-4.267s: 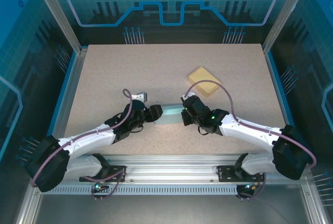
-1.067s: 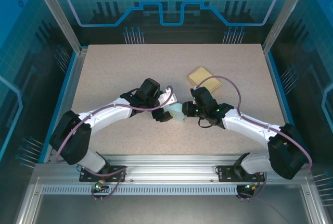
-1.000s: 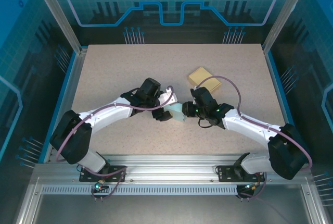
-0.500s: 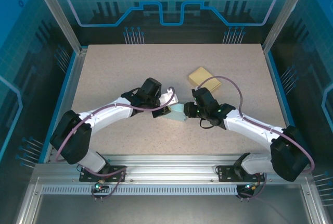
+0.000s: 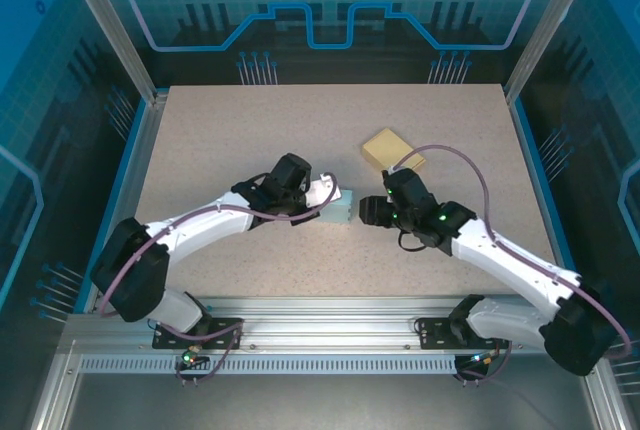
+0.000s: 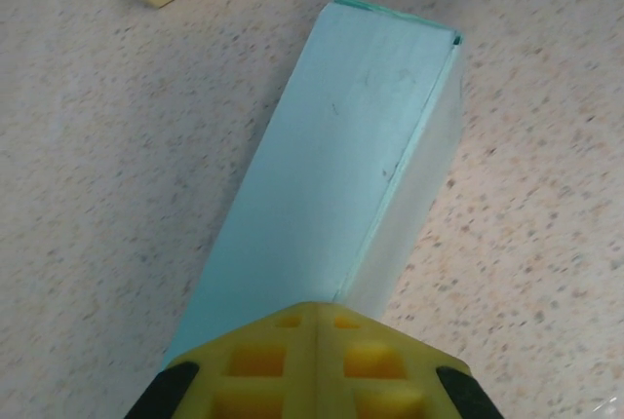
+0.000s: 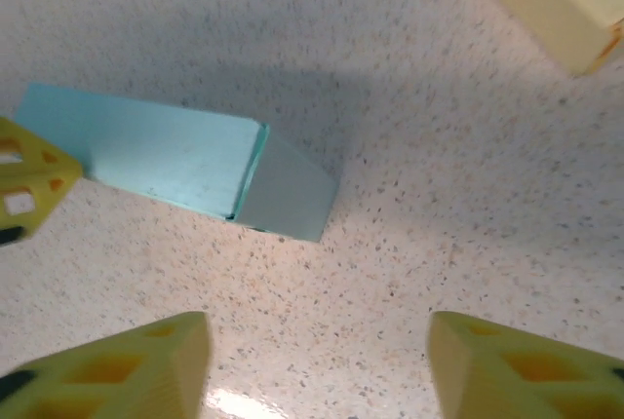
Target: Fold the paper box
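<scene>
paper box pale teal | block yellow | table speckled beige

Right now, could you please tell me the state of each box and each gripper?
Blue box: folded up, visible end closed, other end pinched.
Yellow box: lying apart, untouched.
Left gripper: shut on the blue box.
Right gripper: open, holding nothing, clear of the blue box.

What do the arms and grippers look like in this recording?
The left arm and right arm have white links, black joints and a purple cable along each. The gripper fingers are yellow with square cut-outs. Green lights glow on the right arm.
</scene>
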